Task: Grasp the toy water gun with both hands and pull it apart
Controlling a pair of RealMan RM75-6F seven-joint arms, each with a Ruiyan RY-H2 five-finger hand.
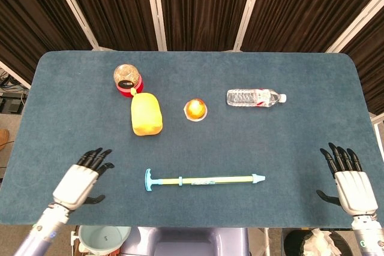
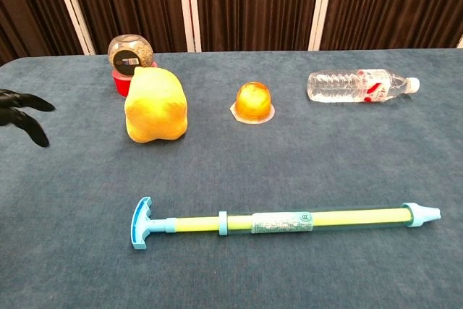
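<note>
Blue felt covers the worktop (image 1: 72, 82) in the head view, and on its near half lies the toy water gun (image 1: 204, 180), stretched left to right with its T-handle at the left end and its nozzle at the right. The left hand (image 1: 79, 179) hovers over the near left part of the worktop, well short of the T-handle, its dark fingers spread and holding nothing. The right hand (image 1: 348, 183) sits at the near right edge, well apart from the nozzle, fingers apart and empty. Farther back stand a round jar with a red base (image 1: 128, 79), a yellow toy (image 1: 146, 114) just in front of it, an orange jelly cup (image 1: 195, 110) and a water bottle (image 1: 255, 97) lying on its side.

From the chest view the toy water gun (image 2: 282, 221) appears closer, showing a label on its clear barrel and a ring around the yellow rod. Only the dark fingertips (image 2: 22, 110) of the left hand show at the left edge; the right hand is outside this view. The jar's label (image 2: 130, 54) also shows here.
</note>
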